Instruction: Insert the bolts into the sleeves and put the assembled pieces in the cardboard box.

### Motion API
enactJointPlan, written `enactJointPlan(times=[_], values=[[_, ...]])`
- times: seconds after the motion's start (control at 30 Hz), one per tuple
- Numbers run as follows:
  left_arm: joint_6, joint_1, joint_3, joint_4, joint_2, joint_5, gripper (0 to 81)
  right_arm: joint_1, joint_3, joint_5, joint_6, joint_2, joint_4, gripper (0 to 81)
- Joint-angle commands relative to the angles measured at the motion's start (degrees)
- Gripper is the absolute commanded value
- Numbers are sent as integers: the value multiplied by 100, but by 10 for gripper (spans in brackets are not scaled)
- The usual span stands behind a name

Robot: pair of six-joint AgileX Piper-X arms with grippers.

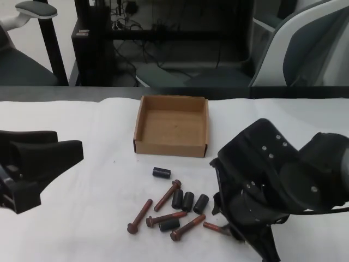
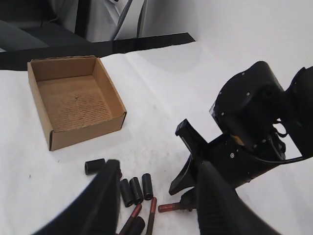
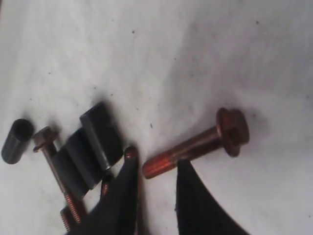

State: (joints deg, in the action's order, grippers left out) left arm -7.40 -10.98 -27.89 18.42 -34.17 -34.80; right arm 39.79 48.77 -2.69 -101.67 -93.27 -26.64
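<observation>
The open cardboard box (image 1: pixel 172 125) sits at the middle back of the white bench. In front of it lie several copper bolts (image 1: pixel 167 195) and several short black sleeves (image 1: pixel 188 201), with one sleeve (image 1: pixel 161 172) apart, nearer the box. My right gripper (image 3: pixel 155 193) is down at the rightmost bolt (image 3: pixel 200 142), partly shut, its two fingertips either side of the threaded end. That bolt (image 1: pixel 214 226) pokes out from under the right arm (image 1: pixel 272 180). My left gripper (image 2: pixel 159 205) hangs open and holds nothing at the bench's left, above the cloth, looking over the sleeves (image 2: pixel 134 191).
The box (image 2: pixel 73 100) has nothing in it. White cloth (image 1: pixel 82 229) covers the bench, with free room on the left and behind the right arm. Chairs and a dark frame stand beyond the far edge.
</observation>
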Motion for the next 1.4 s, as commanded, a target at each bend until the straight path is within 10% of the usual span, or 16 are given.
enactJointPlan(times=[0.0, 1.37], values=[[18, 12, -59, -24, 8, -44, 487, -26, 52, 134, -405, -117, 31, 287], [8, 12, -59, -24, 8, -299, 487, -547, 52, 308, -641, -498, -98, 287]])
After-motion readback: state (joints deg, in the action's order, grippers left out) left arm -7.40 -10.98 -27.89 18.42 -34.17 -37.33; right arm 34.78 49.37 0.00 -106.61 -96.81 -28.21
